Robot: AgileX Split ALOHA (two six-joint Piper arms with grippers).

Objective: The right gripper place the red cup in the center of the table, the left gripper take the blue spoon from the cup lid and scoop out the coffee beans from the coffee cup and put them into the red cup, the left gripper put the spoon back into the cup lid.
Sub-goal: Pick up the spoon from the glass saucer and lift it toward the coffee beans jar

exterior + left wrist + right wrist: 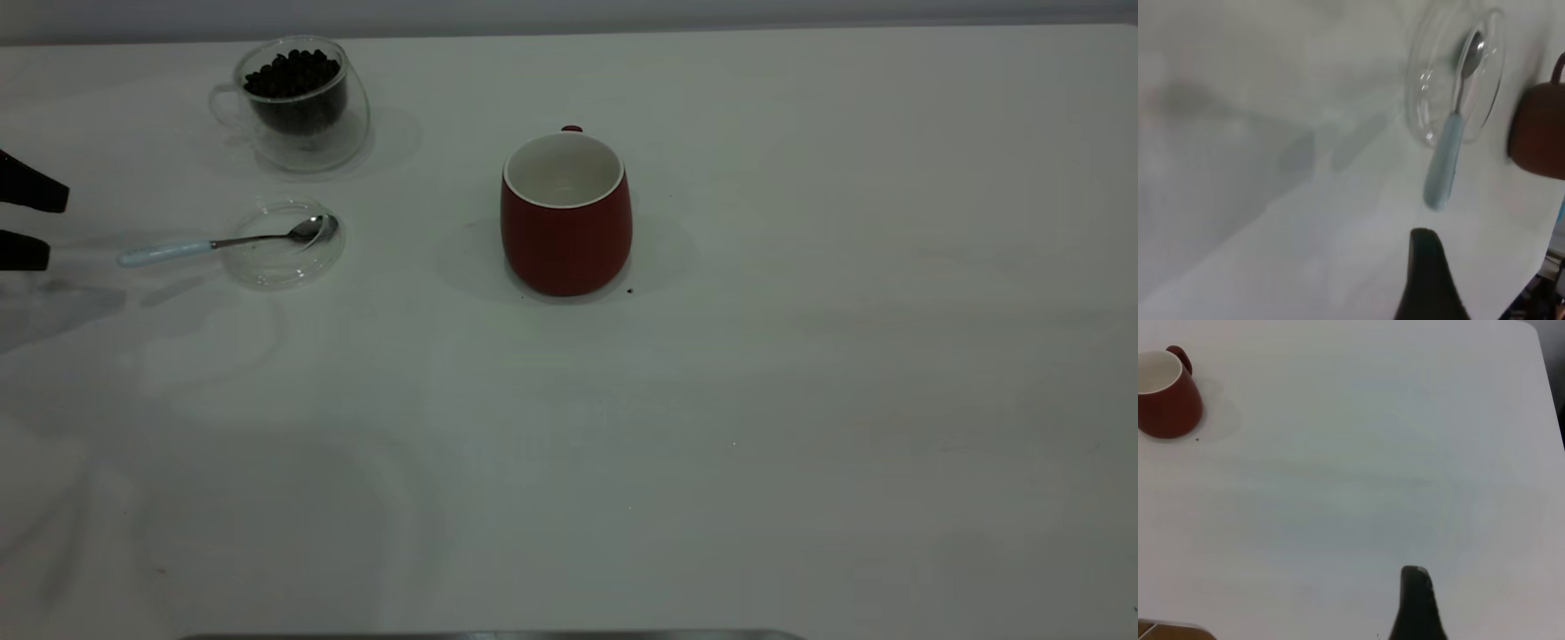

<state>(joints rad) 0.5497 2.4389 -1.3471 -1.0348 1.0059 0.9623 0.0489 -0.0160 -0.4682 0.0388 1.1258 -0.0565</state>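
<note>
Rounded dark-red ceramic cup (566, 227): standing mid-table, placed. Pale-blue-handled metal spoon (222, 242): resting in clear glass lid (283, 243), untaken. Black left gripper (25, 224): spread, empty, near handle. Scooping remains.

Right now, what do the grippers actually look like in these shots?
Little shows. The left gripper appears at the exterior view's left edge as two plain black tapered tips with a gap between them; its wrist view shows one black rounded tip. The right gripper shows only as one black tapered tip in its wrist view. No markings or arm links are visible.
</note>
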